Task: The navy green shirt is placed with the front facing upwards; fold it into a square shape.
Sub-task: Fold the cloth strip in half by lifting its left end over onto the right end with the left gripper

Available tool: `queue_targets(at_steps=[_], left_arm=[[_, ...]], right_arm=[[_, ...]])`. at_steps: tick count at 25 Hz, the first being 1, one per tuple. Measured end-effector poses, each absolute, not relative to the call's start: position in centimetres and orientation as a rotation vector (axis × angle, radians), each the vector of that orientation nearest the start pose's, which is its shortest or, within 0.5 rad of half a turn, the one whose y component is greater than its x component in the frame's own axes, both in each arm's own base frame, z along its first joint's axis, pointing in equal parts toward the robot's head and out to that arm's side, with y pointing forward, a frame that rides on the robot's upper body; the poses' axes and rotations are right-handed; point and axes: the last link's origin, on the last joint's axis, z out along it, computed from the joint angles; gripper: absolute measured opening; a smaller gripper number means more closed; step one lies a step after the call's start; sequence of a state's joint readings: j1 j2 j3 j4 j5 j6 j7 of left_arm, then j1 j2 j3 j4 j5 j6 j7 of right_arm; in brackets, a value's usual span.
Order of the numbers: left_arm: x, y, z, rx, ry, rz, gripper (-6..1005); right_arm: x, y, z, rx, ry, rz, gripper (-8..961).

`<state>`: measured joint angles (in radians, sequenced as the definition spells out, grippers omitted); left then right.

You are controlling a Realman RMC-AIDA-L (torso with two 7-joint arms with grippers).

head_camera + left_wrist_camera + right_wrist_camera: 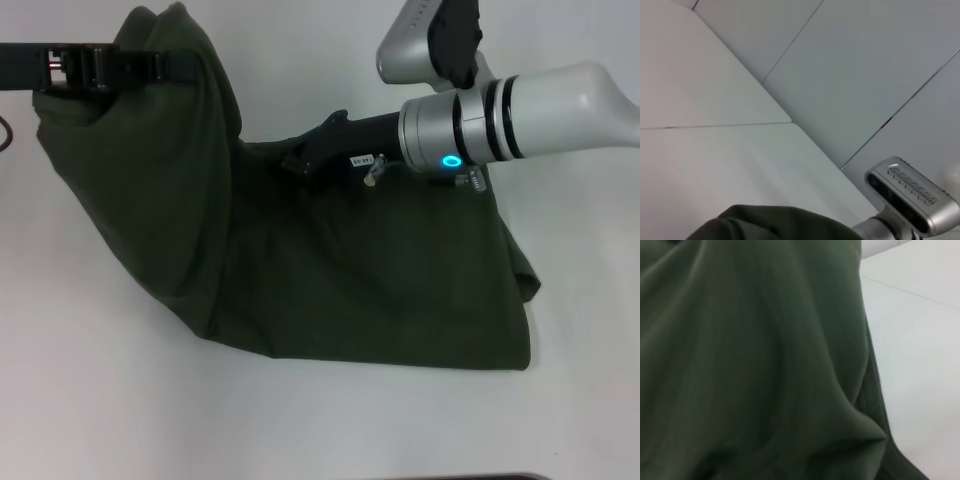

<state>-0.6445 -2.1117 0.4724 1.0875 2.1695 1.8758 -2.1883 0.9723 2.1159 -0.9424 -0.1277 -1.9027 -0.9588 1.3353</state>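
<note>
Hanging shirt [350,270] from left tool [75,68], right tool [305,158] atop

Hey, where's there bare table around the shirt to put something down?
Bare white table lies along the near edge in front of the navy green shirt, and to its right. It is crowded at the back: the left gripper lifts the shirt's left part, and the right gripper reaches over its middle.
</note>
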Motion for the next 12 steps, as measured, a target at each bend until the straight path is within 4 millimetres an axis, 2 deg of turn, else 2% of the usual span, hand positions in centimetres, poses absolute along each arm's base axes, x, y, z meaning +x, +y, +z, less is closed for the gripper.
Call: queue_targets(at_steps=[7, 12], left_arm=[[-20.4, 34.3, 7.5, -2.663, -1.250, -0.756, 45], [-20.4, 34.3, 7.5, -2.663, -1.250, -0.757, 46]], right_arm=[[19.0, 39.9, -12.4, -2.735, 0.609, 0.267, 2], [19.2, 40.0, -12.0, -2.716, 0.624, 0.294, 3]])
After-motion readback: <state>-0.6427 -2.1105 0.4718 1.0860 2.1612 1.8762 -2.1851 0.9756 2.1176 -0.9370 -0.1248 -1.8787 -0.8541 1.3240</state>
